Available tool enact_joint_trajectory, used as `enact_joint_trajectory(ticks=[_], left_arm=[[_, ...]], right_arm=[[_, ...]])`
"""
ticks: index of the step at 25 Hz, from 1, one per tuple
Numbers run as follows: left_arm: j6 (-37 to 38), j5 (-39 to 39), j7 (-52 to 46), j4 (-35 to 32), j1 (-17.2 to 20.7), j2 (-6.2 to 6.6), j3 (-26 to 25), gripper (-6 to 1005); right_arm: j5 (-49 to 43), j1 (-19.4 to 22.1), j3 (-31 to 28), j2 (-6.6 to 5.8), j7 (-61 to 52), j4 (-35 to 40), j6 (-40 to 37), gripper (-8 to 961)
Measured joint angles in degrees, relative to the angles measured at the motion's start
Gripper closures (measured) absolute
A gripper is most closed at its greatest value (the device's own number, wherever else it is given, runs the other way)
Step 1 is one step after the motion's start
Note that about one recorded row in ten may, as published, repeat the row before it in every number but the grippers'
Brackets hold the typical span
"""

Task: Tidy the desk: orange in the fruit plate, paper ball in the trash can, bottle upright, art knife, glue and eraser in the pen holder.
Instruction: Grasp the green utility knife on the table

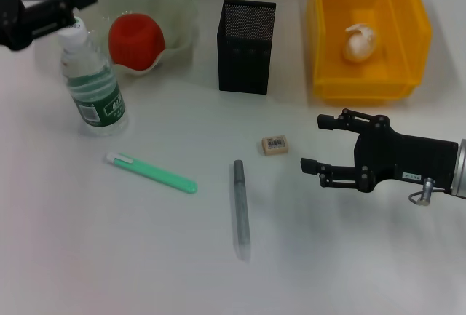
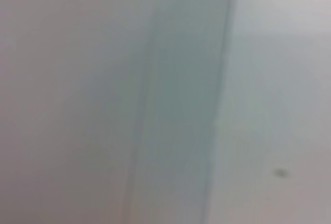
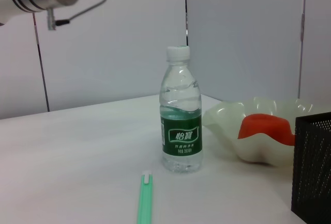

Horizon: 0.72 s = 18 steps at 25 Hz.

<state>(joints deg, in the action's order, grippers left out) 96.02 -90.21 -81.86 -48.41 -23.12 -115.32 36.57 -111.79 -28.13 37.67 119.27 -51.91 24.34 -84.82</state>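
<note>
Right hand spread just beside eraser; open tabletop around

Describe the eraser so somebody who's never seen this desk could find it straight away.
Start at the black mesh pen holder at the back of the white table. In front of it lies the eraser, beside the open right gripper. It is a small beige block with a barcode, unlike the long grey stick nearby.

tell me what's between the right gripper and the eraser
Nothing: in the head view only bare white table separates the open right gripper from the eraser.
</note>
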Motion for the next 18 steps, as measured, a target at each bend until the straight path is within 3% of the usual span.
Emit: enact_joint_trajectory(ticks=[4, 9, 11, 14, 15, 18], left_arm=[[6.47, 0.02, 1.31, 0.79, 0.07, 0.21, 0.33, 206], [7.97, -0.69, 2.41, 1.54, 0.08, 0.28, 0.63, 207], [10.2, -6.71, 8.56, 5.88, -0.02, 0.33, 0.87, 207], [10.2, -6.71, 8.56, 5.88, -0.02, 0.33, 0.87, 208], [10.07, -11.98, 11.26, 8.21, -0.58, 0.21, 0.87, 208], [9.87, -14.71, 12.77, 8.98, -0.82, -0.11, 0.87, 209]], right_arm=[[0.0, -0.05, 0.2, -0.04, -0.3, 0.07, -0.25, 129], [0.0, 0.03, 0.25, -0.1, -0.88, 0.25, -0.99, 129], [0.0, 0.03, 0.29, -0.15, -1.53, 0.47, -1.38, 129], [0.0, 0.0, 0.32, -0.16, -1.97, 0.59, -1.73, 130], [0.0, -0.05, 0.32, -0.17, -1.99, 0.6, -1.75, 130], [-0.1, -0.32, 0.31, -0.18, -2.39, 0.62, -1.76, 130]])
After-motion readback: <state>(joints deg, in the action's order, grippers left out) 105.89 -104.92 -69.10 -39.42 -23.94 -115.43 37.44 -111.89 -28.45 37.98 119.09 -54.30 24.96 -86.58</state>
